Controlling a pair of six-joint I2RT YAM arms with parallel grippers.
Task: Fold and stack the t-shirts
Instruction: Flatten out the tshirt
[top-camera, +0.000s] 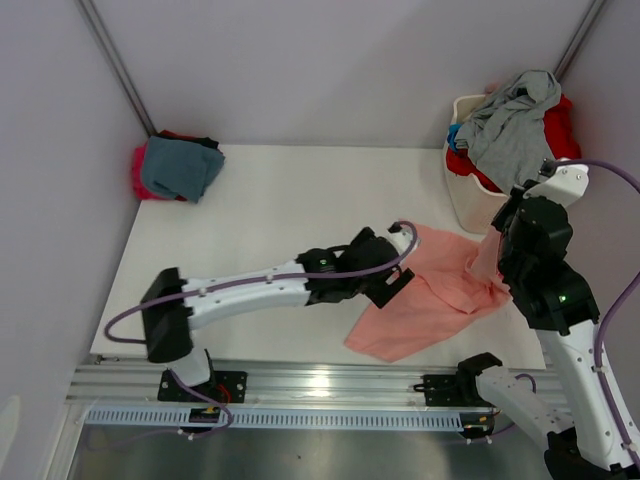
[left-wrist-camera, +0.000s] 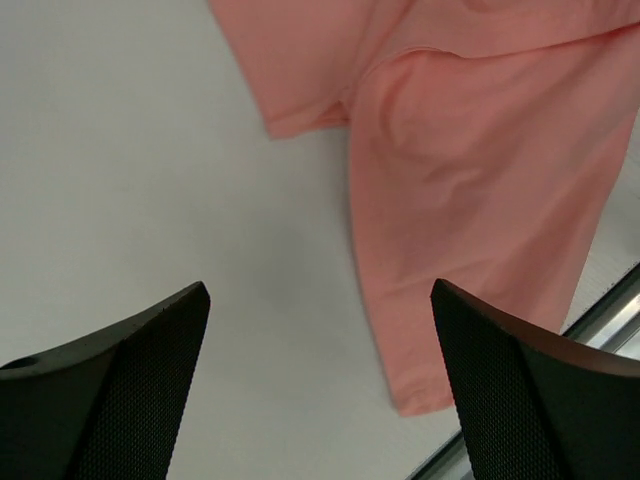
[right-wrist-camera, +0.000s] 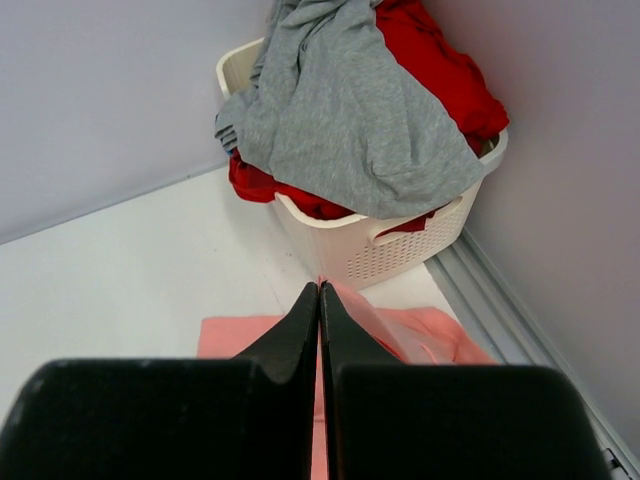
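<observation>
The salmon-pink t-shirt (top-camera: 430, 290) lies crumpled on the white table (top-camera: 270, 210), its near corner reaching the front edge. My right gripper (right-wrist-camera: 320, 285) is shut on an edge of that shirt (right-wrist-camera: 240, 335), holding it up beside the basket so the cloth rises toward the wrist (top-camera: 488, 255). My left gripper (top-camera: 390, 285) hovers over the shirt's left side. In the left wrist view it (left-wrist-camera: 320, 290) stands wide open with nothing between its fingers, above bare table, with the pink cloth (left-wrist-camera: 470, 180) just to the right.
A white slotted basket (top-camera: 465, 205) stands at the back right, with a grey shirt (top-camera: 515, 125) draped over red ones (top-camera: 563, 125). At the back left corner lies a pile with a teal shirt (top-camera: 180, 168) over magenta (top-camera: 138, 170). A metal rail (top-camera: 330, 385) runs along the near edge.
</observation>
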